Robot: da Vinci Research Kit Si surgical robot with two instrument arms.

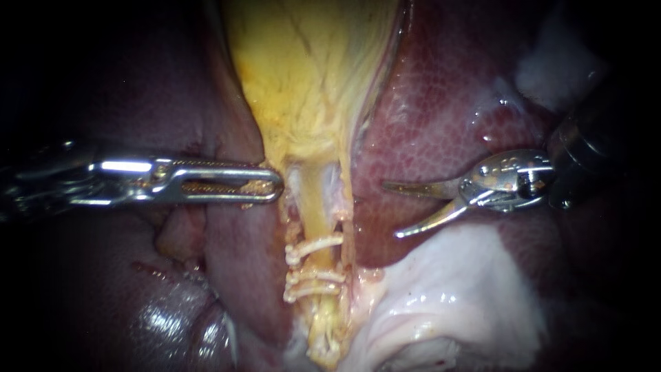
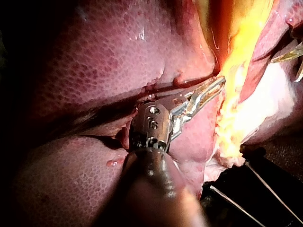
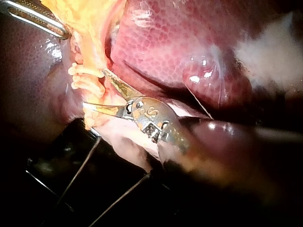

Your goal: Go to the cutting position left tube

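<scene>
**A:** What lies around your right instrument (image 1: 390, 210)?

**B:** It comes in from the right over the liver (image 1: 441, 103), a dark red, glossy, finely mottled surface. Its pincer is two thin, curved metal blades standing apart, with nothing between them. Below the lower blade the liver's edge gives way to pale tissue (image 1: 454, 289), which is whitish and wet.

**A:** And where is the tube?

**B:** The tube (image 1: 315, 207) runs down from the narrow end of the gallbladder (image 1: 310, 83), a yellow, wrinkled sheet. White clips (image 1: 313, 244) cross it. One sits higher and a close group sits lower, with a short bare stretch between them. Thin pale strands lie tight beside the tube, but you can tell the tube by its clips. Your blade tips point toward it, near but apart, with a strip of liver in between.

**A:** What stands in your way on the far side?

**B:** Your left instrument (image 1: 275, 186) is there. Its long, slotted metal pincer lies level and is clamped on the gallbladder's edge, just above the top clip. It takes up that side of the tube. The open room is on the side of your right instrument, over the smooth liver. In the right wrist view a dark tabletop (image 3: 57, 179) shows past the tissue's edge.
</scene>
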